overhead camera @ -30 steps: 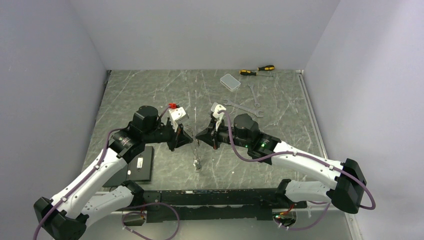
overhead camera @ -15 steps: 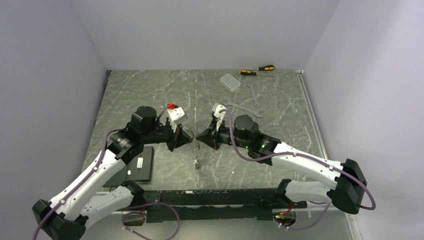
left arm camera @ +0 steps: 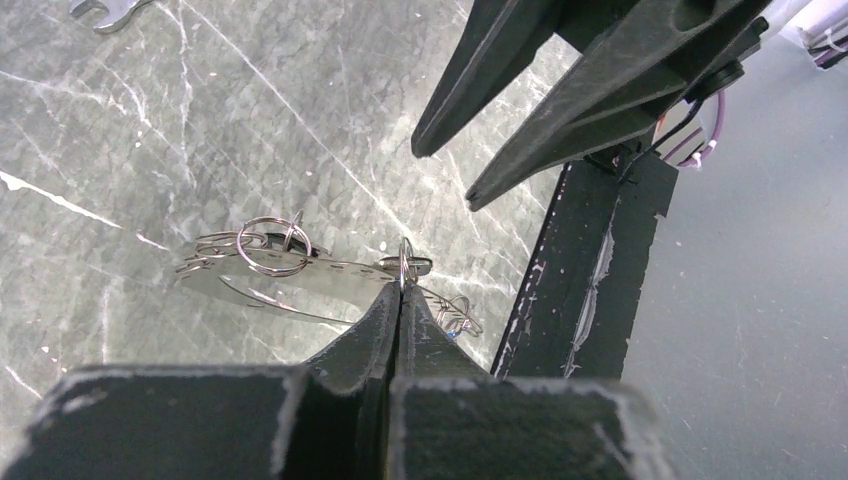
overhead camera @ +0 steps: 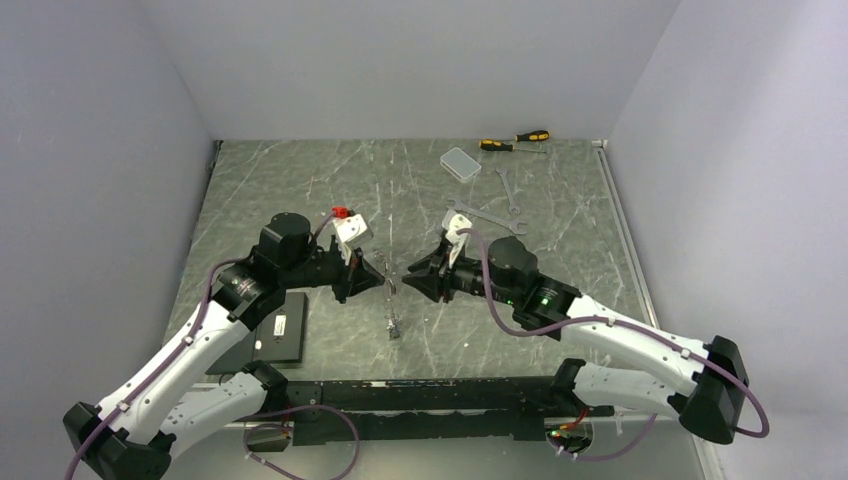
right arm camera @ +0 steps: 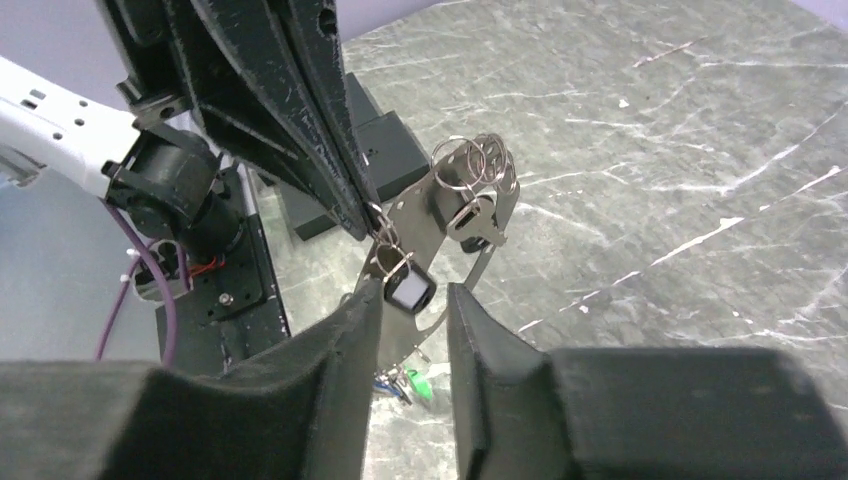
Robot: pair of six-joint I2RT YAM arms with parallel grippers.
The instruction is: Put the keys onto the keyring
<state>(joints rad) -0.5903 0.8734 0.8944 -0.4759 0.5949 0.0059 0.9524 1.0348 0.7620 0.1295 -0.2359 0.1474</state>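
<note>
My left gripper (overhead camera: 378,280) is shut (left arm camera: 402,285) on the edge of the keyring (left arm camera: 300,275), a large silver loop with small split rings, and holds it above the table. The keyring also shows in the top view (overhead camera: 391,287) and the right wrist view (right arm camera: 440,215). A black tag with a pale face (right arm camera: 410,292) hangs from it, just in front of the open fingers of my right gripper (right arm camera: 415,295), which faces the left gripper (overhead camera: 412,272). Keys with green and blue heads (right arm camera: 413,385) hang from the keyring above the table, seen in the right wrist view.
Two silver wrenches (overhead camera: 487,215) lie behind the right arm. A clear plastic box (overhead camera: 460,163) and yellow-black screwdrivers (overhead camera: 515,140) sit at the back. A black block (overhead camera: 280,328) lies by the left arm. The black base rail (overhead camera: 420,395) runs along the near edge.
My right arm has shifted to the right, so its gripper stands a little further from the left gripper. The left gripper keeps its hold on the keyring.
</note>
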